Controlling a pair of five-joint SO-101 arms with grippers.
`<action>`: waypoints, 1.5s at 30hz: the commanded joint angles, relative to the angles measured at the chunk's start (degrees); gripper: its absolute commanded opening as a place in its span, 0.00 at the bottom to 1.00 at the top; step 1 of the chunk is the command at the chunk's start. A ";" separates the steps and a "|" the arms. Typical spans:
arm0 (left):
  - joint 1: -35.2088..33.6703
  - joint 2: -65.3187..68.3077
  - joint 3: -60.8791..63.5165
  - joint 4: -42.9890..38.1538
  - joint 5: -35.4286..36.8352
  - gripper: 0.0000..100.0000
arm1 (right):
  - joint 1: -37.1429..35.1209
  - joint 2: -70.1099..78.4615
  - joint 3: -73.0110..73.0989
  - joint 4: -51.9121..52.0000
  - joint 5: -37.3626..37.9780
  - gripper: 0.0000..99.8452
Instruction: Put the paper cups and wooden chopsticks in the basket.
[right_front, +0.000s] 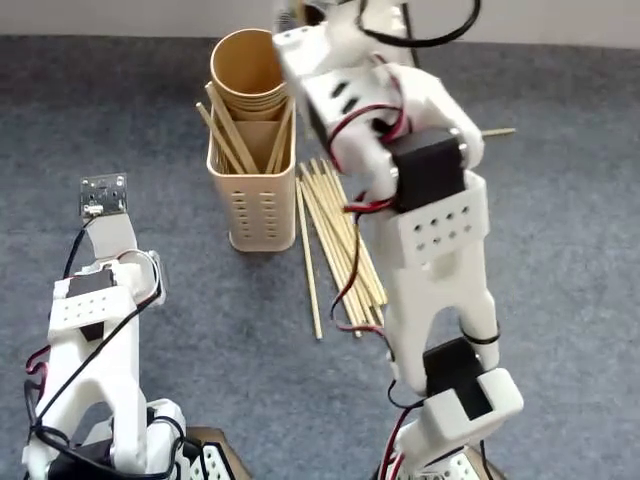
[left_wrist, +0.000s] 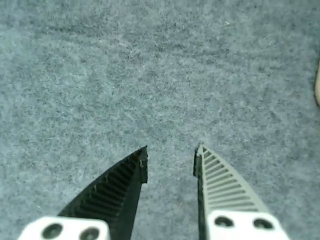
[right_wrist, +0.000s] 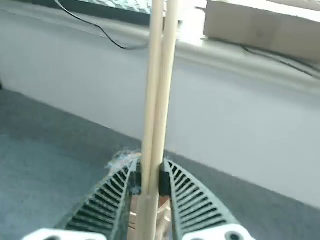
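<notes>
A beige perforated basket (right_front: 250, 205) stands upright on the grey carpet. Stacked paper cups (right_front: 247, 65) and several wooden chopsticks (right_front: 228, 135) sit inside it. More loose chopsticks (right_front: 335, 240) lie on the carpet just right of the basket. My right arm (right_front: 430, 200) stretches over them toward the back, beside the cups. In the right wrist view my right gripper (right_wrist: 149, 175) is shut on two chopsticks (right_wrist: 159, 75), which stand up between its fingers. My left gripper (left_wrist: 171, 155) hangs open over bare carpet, in front and to the left of the basket.
A single chopstick tip (right_front: 497, 131) pokes out behind the right arm. A white wall with cables (right_wrist: 100, 30) and a cardboard box (right_wrist: 265, 25) lie beyond the carpet. Open carpet spreads left of the basket and at the far right.
</notes>
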 joint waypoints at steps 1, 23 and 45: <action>0.66 -0.84 0.22 -1.76 -0.26 0.18 | -4.09 -6.46 -6.29 1.71 1.23 0.01; 3.21 -0.84 2.33 -3.96 -0.35 0.18 | -2.33 -81.01 99.38 -21.85 3.25 0.01; 4.44 -0.84 5.14 -8.62 -4.40 0.18 | -7.60 -16.92 58.07 -53.49 4.84 0.01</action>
